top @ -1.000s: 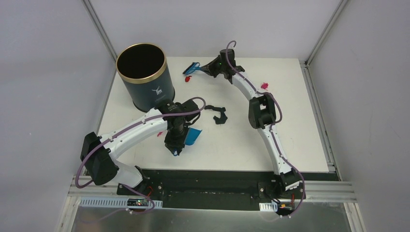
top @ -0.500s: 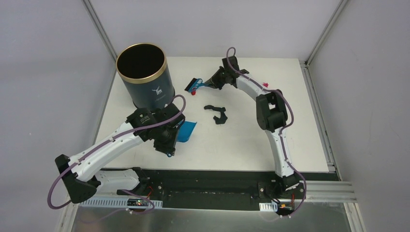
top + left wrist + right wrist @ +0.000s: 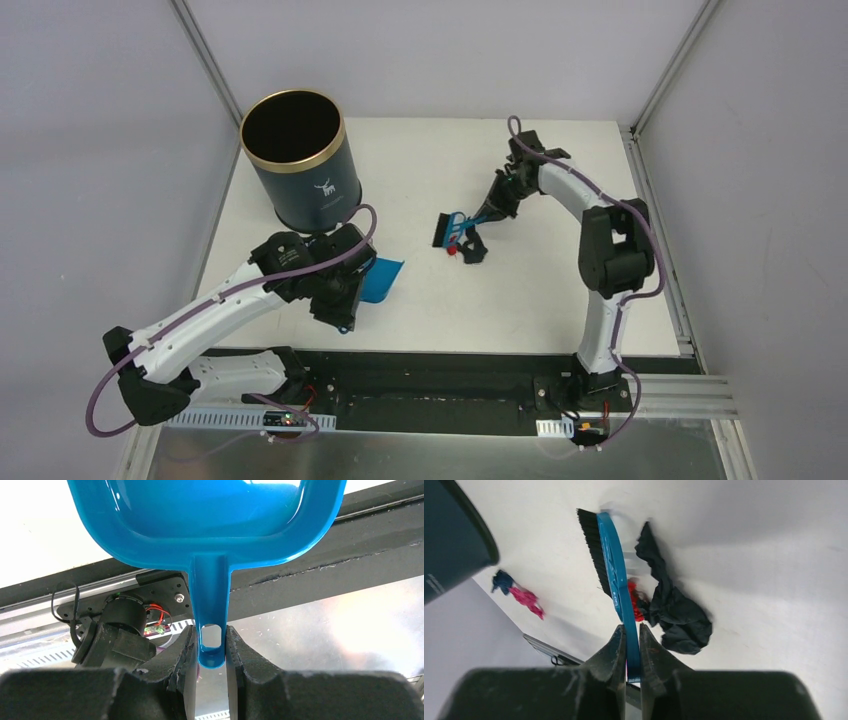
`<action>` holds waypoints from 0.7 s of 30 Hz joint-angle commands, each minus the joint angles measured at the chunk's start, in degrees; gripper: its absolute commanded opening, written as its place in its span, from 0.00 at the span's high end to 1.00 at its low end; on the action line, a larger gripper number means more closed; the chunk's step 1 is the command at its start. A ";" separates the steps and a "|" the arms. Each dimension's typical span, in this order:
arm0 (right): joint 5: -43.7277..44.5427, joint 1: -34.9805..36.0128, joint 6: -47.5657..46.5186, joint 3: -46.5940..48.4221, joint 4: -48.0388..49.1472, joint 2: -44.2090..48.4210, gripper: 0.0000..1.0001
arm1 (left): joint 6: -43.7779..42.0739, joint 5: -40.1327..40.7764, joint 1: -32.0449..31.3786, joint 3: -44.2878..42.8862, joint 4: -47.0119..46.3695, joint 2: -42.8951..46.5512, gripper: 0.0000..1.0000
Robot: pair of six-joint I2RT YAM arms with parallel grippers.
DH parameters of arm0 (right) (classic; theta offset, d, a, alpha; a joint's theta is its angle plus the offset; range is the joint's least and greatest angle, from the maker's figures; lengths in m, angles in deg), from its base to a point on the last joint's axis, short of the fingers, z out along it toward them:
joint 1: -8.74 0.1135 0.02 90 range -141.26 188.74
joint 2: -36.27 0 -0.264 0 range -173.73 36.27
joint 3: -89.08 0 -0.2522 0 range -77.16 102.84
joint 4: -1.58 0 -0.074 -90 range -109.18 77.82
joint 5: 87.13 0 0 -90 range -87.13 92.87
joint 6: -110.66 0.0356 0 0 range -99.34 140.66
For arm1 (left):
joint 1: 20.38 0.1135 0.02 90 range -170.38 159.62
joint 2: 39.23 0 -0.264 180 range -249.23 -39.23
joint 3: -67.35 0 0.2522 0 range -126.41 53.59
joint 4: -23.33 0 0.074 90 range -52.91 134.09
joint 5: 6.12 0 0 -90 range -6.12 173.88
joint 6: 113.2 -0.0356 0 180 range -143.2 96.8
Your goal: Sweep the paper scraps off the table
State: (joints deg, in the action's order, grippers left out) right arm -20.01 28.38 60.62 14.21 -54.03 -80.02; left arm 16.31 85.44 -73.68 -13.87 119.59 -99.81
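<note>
My right gripper (image 3: 493, 208) (image 3: 632, 635) is shut on the handle of the blue hand brush (image 3: 447, 229) (image 3: 613, 567), whose black bristles rest on the white table (image 3: 530, 300). A small red scrap (image 3: 453, 251) (image 3: 634, 601) and a larger black scrap (image 3: 473, 250) (image 3: 676, 615) lie against the brush. A pink scrap (image 3: 526, 600) and a dark blue scrap (image 3: 501, 580) lie together farther off, seen only in the right wrist view. My left gripper (image 3: 350, 312) (image 3: 212, 650) is shut on the handle of the blue dustpan (image 3: 382, 280) (image 3: 210, 515), left of the brush.
The dark navy gold-rimmed bin (image 3: 300, 160) (image 3: 449, 535) stands at the back left, just behind my left arm. A black rail (image 3: 450, 365) runs along the table's front edge.
My right arm has swept the brush from the back of the table toward the middle, bringing the red scrap up to the black scrap. My left arm has moved only a little with the dustpan.
</note>
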 commanded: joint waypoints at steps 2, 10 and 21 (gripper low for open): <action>0.16 -7.37 -17.51 -1.44 -20.51 5.36 1.00 | -5.41 1.76 -0.88 -2.22 -0.71 -5.04 1.00; -16.22 -24.56 -32.84 5.92 -29.40 16.86 1.00 | -17.85 1.36 -1.35 -2.54 -11.77 -16.27 1.00; -7.79 -36.89 -50.76 26.79 -35.31 7.14 1.00 | -27.34 -1.47 -4.68 -6.03 -19.96 -30.96 0.92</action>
State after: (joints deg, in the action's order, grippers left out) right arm -35.20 -9.89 18.51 37.34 -88.78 -69.88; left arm -6.47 84.96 -77.42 -17.85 104.77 -127.91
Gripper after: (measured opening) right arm 0.109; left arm 0.226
